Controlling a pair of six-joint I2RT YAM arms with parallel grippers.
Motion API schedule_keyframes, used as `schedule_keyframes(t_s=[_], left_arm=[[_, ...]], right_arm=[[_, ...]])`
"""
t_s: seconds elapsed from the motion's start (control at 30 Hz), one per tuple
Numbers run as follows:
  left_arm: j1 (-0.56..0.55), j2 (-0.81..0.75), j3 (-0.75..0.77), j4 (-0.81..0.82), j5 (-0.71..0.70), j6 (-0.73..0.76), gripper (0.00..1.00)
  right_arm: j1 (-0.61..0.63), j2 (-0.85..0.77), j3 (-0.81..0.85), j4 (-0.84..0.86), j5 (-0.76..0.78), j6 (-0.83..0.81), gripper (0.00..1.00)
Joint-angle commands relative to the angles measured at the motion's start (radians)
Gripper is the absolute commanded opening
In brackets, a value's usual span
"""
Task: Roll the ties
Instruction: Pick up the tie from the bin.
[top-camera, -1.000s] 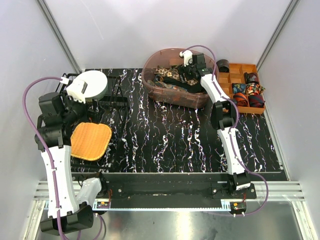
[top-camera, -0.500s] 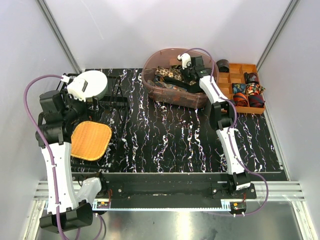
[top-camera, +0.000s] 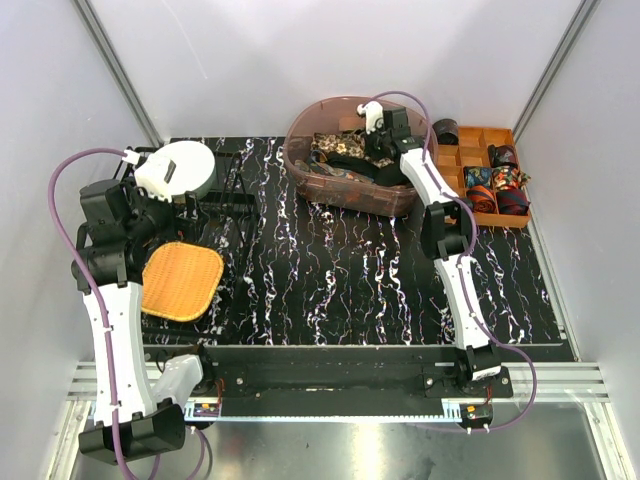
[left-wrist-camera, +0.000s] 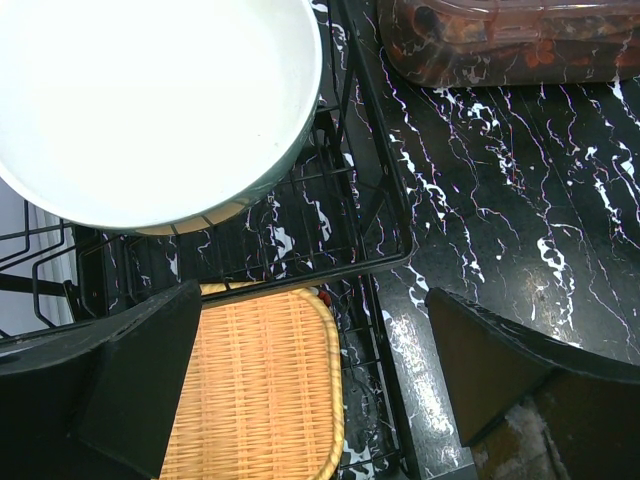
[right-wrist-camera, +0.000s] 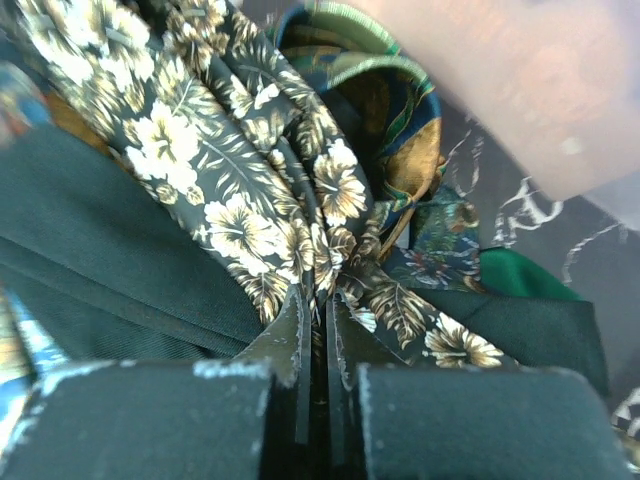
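Several loose ties (top-camera: 338, 150) lie heaped in a brownish see-through tub (top-camera: 300, 172) at the back of the table. My right gripper (top-camera: 377, 148) reaches down into that tub. In the right wrist view its jaws (right-wrist-camera: 320, 312) are pressed together on a pinched fold of a dark tie with cream flowers (right-wrist-camera: 240, 200). Plain dark green fabric (right-wrist-camera: 90, 240) and a green-and-gold patterned tie (right-wrist-camera: 400, 110) lie around it. My left gripper (left-wrist-camera: 320, 375) hangs open far to the left, above a woven mat, with nothing between its fingers (left-wrist-camera: 140, 385).
An orange compartment tray (top-camera: 470, 160) at the back right holds rolled ties (top-camera: 497, 185). At the left stand a white bowl (top-camera: 182, 168) on a black wire rack (left-wrist-camera: 365, 215) and a woven orange mat (top-camera: 181, 283). The marbled black tabletop (top-camera: 340, 280) spans the middle.
My right gripper's jaws have closed on the floral tie inside the tub. The left arm has shifted slightly and stays open.
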Motion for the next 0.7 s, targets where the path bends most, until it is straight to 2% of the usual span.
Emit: schedule_keyframes(t_s=[0.0, 0.5, 0.67], left_arm=[[-0.002, -0.017, -0.003, 0.056, 0.000, 0.011, 0.99], [-0.002, -0.036, -0.018, 0.057, -0.009, 0.027, 0.99], [-0.002, -0.045, -0.011, 0.063, -0.004, 0.018, 0.99]], right_arm=[[0.002, -0.165, 0.000, 0.094, -0.014, 0.066, 0.00], [0.002, -0.257, 0.014, 0.130, -0.064, 0.134, 0.00], [0.003, -0.332, 0.029, 0.129, -0.104, 0.161, 0.00]])
